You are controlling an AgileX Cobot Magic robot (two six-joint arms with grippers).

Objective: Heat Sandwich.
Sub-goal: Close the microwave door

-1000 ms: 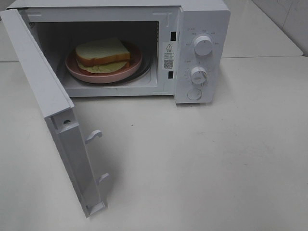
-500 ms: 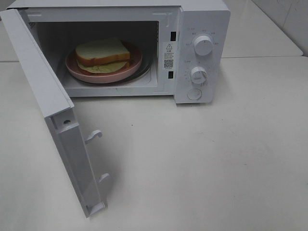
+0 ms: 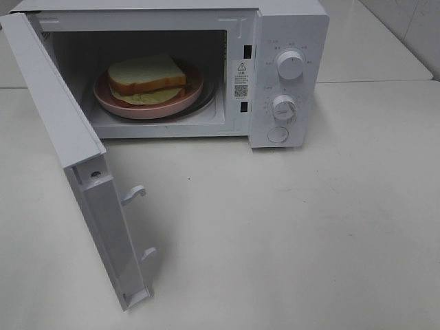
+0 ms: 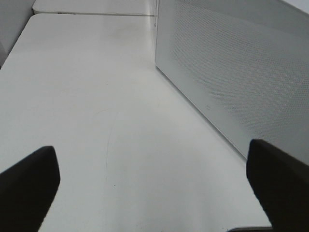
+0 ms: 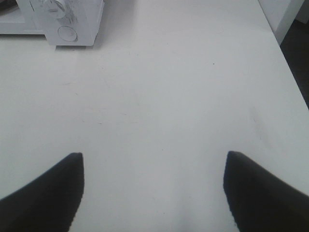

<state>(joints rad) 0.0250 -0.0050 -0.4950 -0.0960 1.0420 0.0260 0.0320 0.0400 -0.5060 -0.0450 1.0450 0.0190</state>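
Loading apparently done: sandwich [image 3: 146, 74] on the pink plate [image 3: 110, 103], set inside the microwave [image 3: 289, 27], toward the left of the cavity. Not yet closed up: door [image 3: 69, 137] swung fully out to the left, latch hooks exposed. Left to do, by the look of it: pushing the door shut, then turning the upper knob [image 3: 289, 64] and lower knob [image 3: 283, 106] on the right-hand panel to start the heating. Left pincer [image 4: 152, 164] spread wide, holding nothing, hovering over the table [image 4: 96, 96] just beside the door's perforated outer face, so probably best placed for the push. Right pincer [image 5: 154, 169] also spread wide and empty, over bare table, well apart from the knob panel. Neither pincer visible from the high camera.
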